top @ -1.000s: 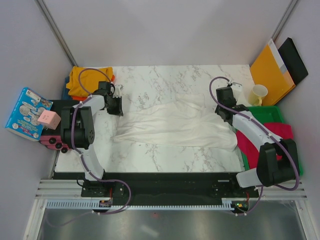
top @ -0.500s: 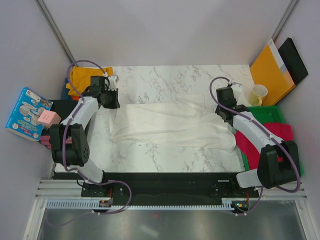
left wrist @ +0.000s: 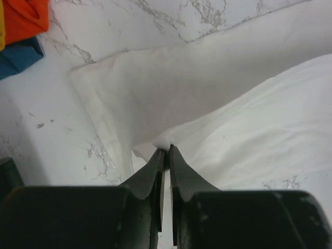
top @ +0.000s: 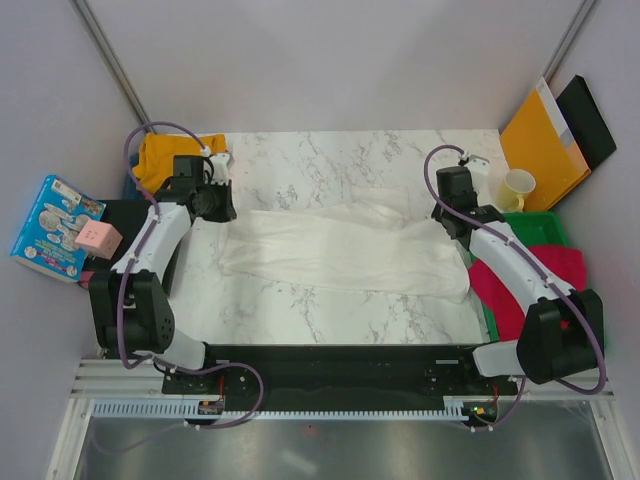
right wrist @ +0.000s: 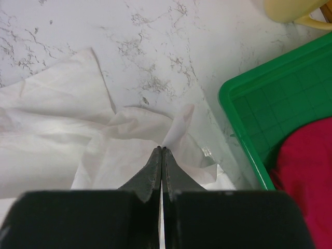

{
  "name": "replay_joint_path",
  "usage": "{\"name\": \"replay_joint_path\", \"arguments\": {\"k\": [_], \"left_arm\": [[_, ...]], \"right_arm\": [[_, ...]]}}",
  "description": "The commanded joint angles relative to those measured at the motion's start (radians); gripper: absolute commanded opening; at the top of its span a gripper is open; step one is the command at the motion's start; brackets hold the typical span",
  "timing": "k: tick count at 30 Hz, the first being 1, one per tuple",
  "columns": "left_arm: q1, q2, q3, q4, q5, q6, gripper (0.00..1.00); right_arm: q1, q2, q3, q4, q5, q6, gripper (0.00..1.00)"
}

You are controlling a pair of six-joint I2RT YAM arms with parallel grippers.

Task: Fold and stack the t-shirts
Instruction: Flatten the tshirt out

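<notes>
Both clamped on white shirt: left end effector one end, right end effector other. Best: pull evenly, gently, lay cloth flat on bench.

From above I can't see either pair of fingertips, so the grip only reads on the wrist cams. The white shirt fold nipped in my left end effector and right end effector is hidden between the fingers. Cloth runs off both wrist frames. Orange shirt and blue shirt are clipped at the left wrist's top-left corner. Crimson-pink shirt is cut by the right edge, and from above my right arm partly covers it. Cup is clipped at the top.
</notes>
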Motion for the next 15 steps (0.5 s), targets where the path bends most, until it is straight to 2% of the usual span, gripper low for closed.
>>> {"name": "replay_joint_path", "arguments": {"k": [1, 3, 7, 10, 14, 15], "left_arm": [[-0.002, 0.026, -0.028, -0.010, -0.008, 0.033, 0.11], [-0.002, 0.028, -0.031, -0.001, 0.008, 0.031, 0.02], [0.000, 0.015, -0.018, 0.010, 0.004, 0.019, 0.02], [0.006, -0.053, 0.030, 0.010, -0.045, 0.015, 0.02], [0.053, -0.146, 0.220, -0.061, -0.015, 0.001, 0.02], [0.058, -0.155, 0.319, -0.113, -0.007, -0.008, 0.02]], "right_arm": [[0.002, -0.027, -0.002, 0.007, 0.011, 0.001, 0.00], [0.002, -0.029, 0.006, 0.007, 0.016, -0.006, 0.00], [0.003, -0.035, 0.019, 0.001, 0.020, -0.014, 0.00], [0.000, -0.058, 0.070, -0.023, 0.040, -0.023, 0.00], [0.000, -0.098, 0.232, -0.077, 0.065, -0.058, 0.00], [-0.001, -0.101, 0.316, -0.092, 0.065, -0.062, 0.00]]}}
